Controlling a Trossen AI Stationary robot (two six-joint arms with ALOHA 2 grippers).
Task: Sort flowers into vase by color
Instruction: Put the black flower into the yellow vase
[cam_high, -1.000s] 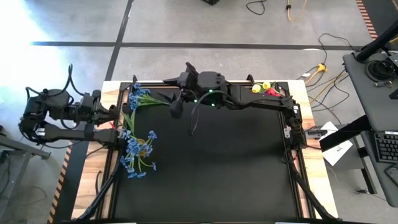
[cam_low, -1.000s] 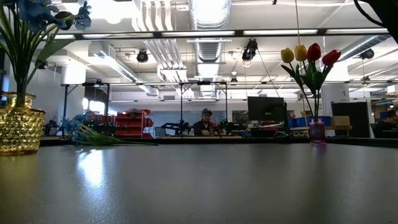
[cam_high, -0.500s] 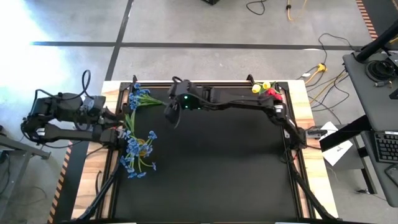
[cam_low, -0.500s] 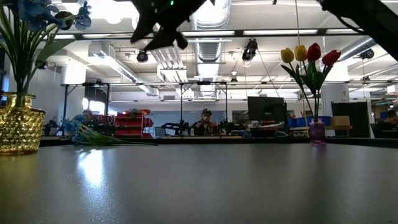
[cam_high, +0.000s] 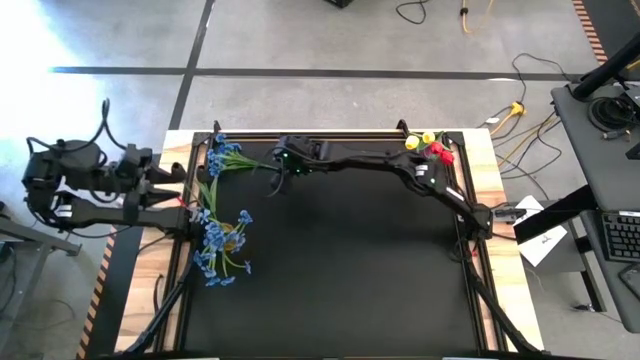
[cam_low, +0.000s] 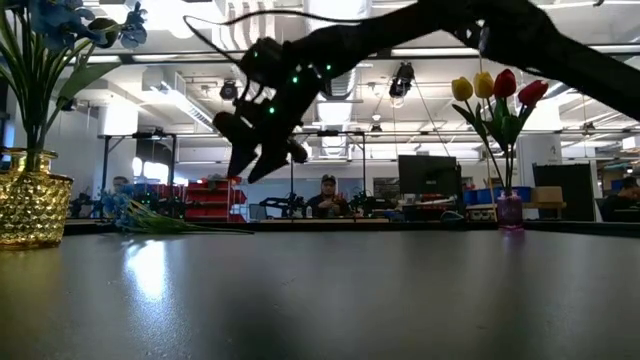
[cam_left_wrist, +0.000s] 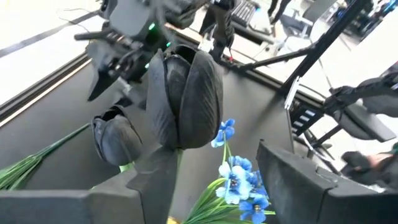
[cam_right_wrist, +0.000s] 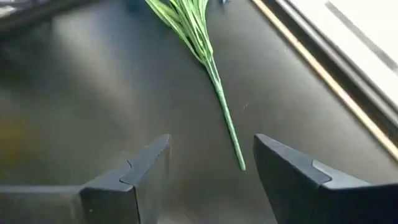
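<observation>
A bunch of blue flowers (cam_high: 226, 158) lies on the black mat near its far left corner, its green stems (cam_right_wrist: 188, 25) pointing right. My right gripper (cam_right_wrist: 211, 143) hangs open well above the mat, and the stem's end (cam_right_wrist: 239, 163) lies below its fingers, untouched. More blue flowers (cam_high: 218, 245) stand in a gold vase (cam_low: 30, 205) at the left edge. My left gripper (cam_left_wrist: 211, 168) is open beside them, with blue blossoms (cam_left_wrist: 239, 186) showing between its fingers. Yellow and red tulips (cam_low: 495, 90) stand in a small purple vase (cam_low: 510, 210) at the far right corner.
The right arm (cam_high: 380, 160) stretches along the mat's far edge from its base at the right. Dark, bud-like shapes (cam_left_wrist: 183, 99) stand close before the left wrist camera. The middle and near part of the black mat (cam_high: 340, 280) holds nothing. People sit in the room beyond the table.
My right gripper has come down from high above the table and gone toward the far left corner, tipping its fingers downward, until it hangs over the stem end of the lying blue bunch. The flowers and vases have stayed where they were.
</observation>
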